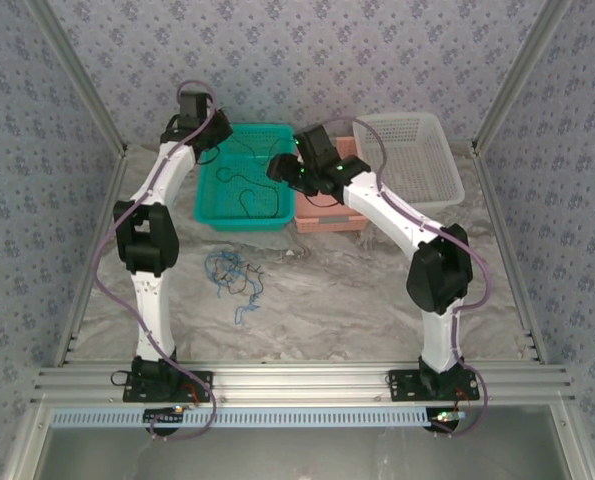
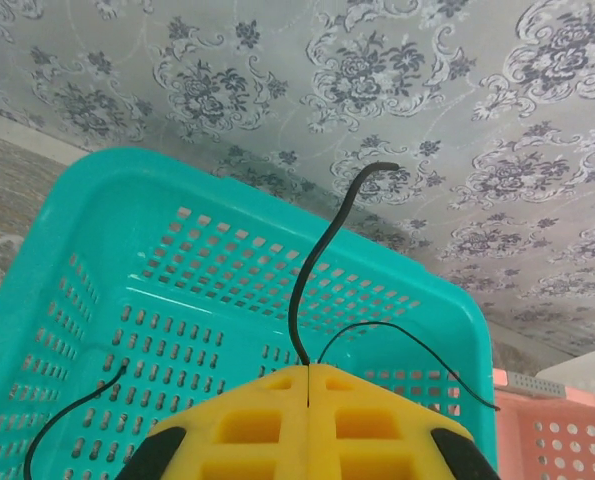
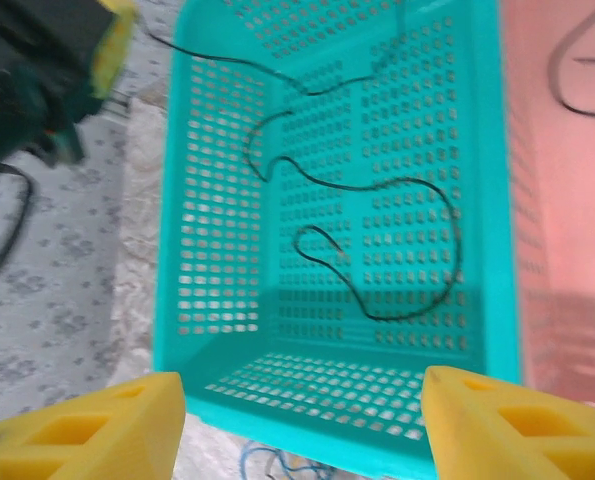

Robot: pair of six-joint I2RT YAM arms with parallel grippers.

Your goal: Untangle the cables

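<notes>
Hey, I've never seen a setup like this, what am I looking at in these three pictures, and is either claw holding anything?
These are two white robot arms bolted to a marble-patterned table. One picture looks down from overhead; the other two come from cameras on each wrist, so the yellow blocks are that arm's own fingers. On the table sit a teal plastic basket, a pink basket and a clear white basket, plus a tangled heap of thin blue and black cables. The left gripper is shut on a thin black cable above the teal basket, where black cable lies looped. The right gripper is open and holds nothing.
</notes>
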